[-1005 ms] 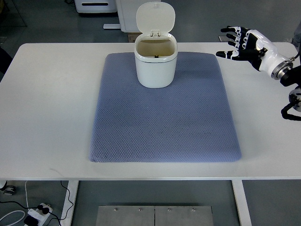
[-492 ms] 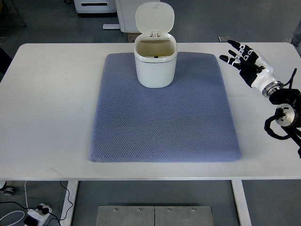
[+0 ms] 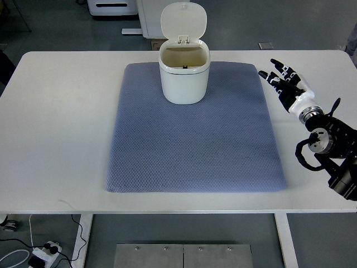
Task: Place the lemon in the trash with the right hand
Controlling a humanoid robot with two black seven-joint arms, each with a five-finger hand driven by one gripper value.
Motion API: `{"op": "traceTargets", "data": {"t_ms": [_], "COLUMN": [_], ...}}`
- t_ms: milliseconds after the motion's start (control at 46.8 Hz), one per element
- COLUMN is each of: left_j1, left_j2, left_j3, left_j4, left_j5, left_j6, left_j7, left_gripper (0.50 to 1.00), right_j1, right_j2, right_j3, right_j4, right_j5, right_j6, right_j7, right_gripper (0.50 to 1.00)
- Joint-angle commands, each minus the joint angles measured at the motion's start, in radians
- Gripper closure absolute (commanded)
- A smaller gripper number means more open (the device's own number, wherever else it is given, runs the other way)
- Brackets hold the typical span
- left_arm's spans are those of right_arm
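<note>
- The right hand (image 3: 284,81) is hovering over the counter (image 3: 61,111) near its right edge, just off the far right corner of the mat, its black-and-white fingers (image 3: 277,63) spreading loosely toward the far edge and gripping nothing.
- Its arm is entering from the right edge of the picture, with the wrist joint and black cabling sitting over the right side of the counter.
- The left hand is not showing anywhere in the view.
- One trash can (image 3: 184,75), white with an open flip lid standing upright behind it, is sitting at the middle of the far edge of the mat, well apart from the hand.
- One blue-grey mat (image 3: 195,145) is covering the centre of the white counter.
- The lemon is not showing on the counter or mat; whether it is lying inside the can cannot be told, as only the can's upper inner wall is showing.
- Nothing is standing between the hand and the can.
- Beyond the far edge, white equipment is resting on the floor; a power strip and cables are lying below the near left corner.
</note>
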State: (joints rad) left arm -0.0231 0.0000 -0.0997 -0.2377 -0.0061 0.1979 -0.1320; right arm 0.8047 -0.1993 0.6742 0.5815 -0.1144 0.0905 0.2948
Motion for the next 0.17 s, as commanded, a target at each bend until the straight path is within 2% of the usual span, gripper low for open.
{"op": "traceTargets", "data": {"t_ms": [0, 150], "left_j1": [0.000, 0.000], "left_j2": [0.000, 0.000], "left_j3": [0.000, 0.000], "left_j4": [0.000, 0.000], "left_j5": [0.000, 0.000], "left_j6": [0.000, 0.000], "left_j7": [0.000, 0.000], "left_gripper": [0.500, 0.500], "right_j1": [0.004, 0.005], "right_j2": [0.000, -0.002], "right_j3": [0.001, -0.001], "right_j4": [0.000, -0.002], "right_j5": [0.001, -0.001], "right_j6": [0.000, 0.000], "right_j7": [-0.002, 0.000], "right_gripper": [0.500, 0.500]}}
